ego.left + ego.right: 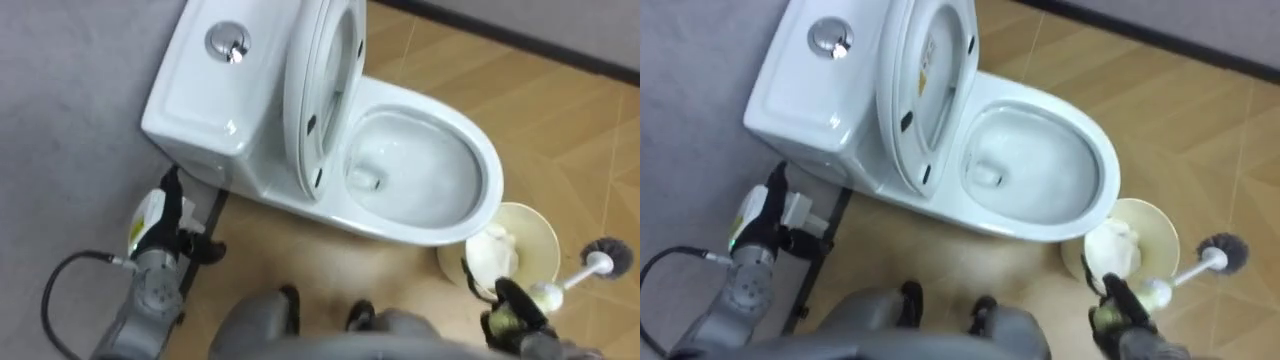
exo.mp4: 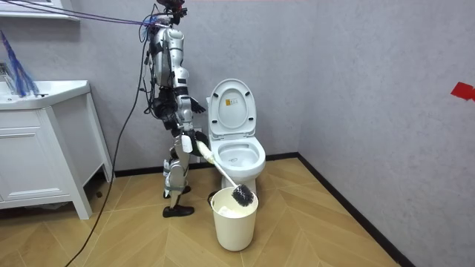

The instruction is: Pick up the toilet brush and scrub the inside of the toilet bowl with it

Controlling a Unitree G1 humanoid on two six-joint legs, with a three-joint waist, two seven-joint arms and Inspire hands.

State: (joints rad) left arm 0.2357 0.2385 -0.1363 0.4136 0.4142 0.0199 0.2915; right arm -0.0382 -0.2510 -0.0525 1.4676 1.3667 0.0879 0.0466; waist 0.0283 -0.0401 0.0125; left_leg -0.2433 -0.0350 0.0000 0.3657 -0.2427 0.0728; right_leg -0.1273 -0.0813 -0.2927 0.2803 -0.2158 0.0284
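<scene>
Toilet brush [image 2: 223,173] over white bucket [image 2: 234,224]

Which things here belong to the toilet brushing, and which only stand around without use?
Belong to the job: toilet, toilet brush, right hand holding it.
Standing about: white bin, white cabinet, left hand.
</scene>
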